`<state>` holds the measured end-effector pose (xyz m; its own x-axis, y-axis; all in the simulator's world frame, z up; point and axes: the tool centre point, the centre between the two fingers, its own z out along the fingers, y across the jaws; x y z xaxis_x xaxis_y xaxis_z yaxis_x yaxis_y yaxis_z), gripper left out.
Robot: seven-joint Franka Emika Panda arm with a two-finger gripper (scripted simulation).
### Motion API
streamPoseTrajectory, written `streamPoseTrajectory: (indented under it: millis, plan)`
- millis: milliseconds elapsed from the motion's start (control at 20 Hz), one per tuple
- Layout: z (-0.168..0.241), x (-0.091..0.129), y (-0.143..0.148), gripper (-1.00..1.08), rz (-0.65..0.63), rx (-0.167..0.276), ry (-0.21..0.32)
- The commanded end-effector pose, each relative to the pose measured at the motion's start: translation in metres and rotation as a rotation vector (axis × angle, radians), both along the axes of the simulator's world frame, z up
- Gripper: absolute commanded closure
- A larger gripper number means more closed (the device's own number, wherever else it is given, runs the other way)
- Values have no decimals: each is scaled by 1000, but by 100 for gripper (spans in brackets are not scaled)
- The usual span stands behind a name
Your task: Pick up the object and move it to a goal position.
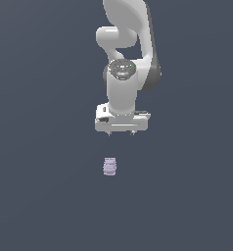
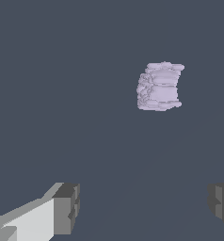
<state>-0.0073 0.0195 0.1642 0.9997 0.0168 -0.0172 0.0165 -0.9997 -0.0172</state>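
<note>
White Panda arm (image 1: pixel 126 59) fills the upper middle of the exterior view, wrist pointing down, over a plain dark slate floor (image 1: pixel 40 196). Gripper (image 1: pixel 121 132) hangs above the floor, jaws spread wide; wrist view shows one finger (image 2: pixel 67 208) and the other at the far edge, big open gap between, nothing held. Object (image 1: pixel 109 166), tiny pale lavender ribbed stub, sits on the floor below the gripper and a bit toward the exterior view's left, apart from it, no contact. In the wrist view the object (image 2: pixel 160 86) lies well off the line between the fingers, so the gripper is not centred over it yet. Step in hand looks like the approach before the grasp; task barely started, no goal marker visible. To do it well: shift sideways first until the object sits midway between the fingertips, then descend straight, keep the jaws wide until the pads flank the ribbed sides, close gently. Piece is much narrower than the gripper, so small offset likely knocks or tips it; ribbed surface probably helps grip. Cannot tell if it stands upright or lies on its side.
</note>
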Motion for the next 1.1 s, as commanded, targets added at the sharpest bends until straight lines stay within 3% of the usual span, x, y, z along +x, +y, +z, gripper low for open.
streamPoseTrajectory:
  millis: [0,450,1050]
  plan:
    - [0,0,0,-92,0,0,0]
    - [17,3,35,-92,47,21,-17]
    - [4,21,22,-92,27,17,-16]
